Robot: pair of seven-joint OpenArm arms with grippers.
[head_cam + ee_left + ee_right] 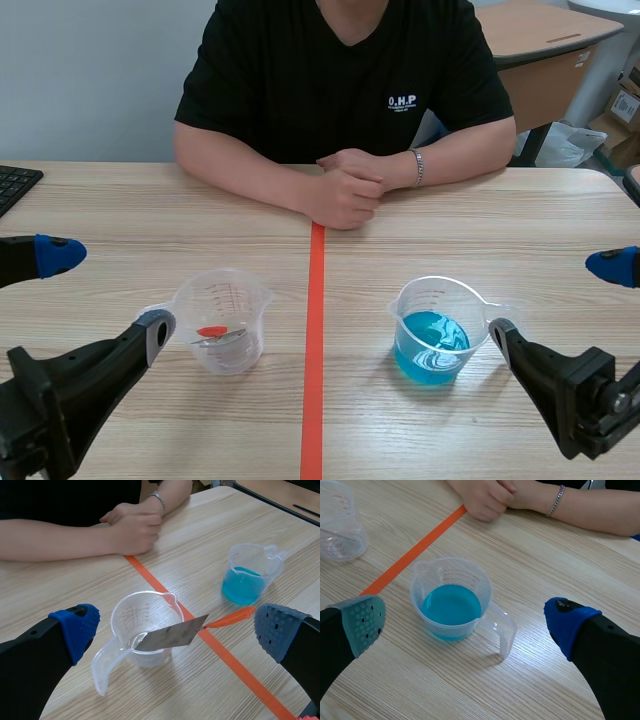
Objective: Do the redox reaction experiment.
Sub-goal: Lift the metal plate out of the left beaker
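Clear plastic beaker of blue liquid (432,340) is sitting lower right, handle pointing at my right gripper (556,298), gaping empty.

The scene view looks across the tabletop (500,230) from its near edge. The 2 wrist views look down closely, both showing the tape line (315,350).

keyboard (16,184): cut off at edge | clear beaker (340,530): partly cropped

Wooden table (120,220) bears clear cup (236,302), blue-filled cup (432,342) and keyboard (14,185).
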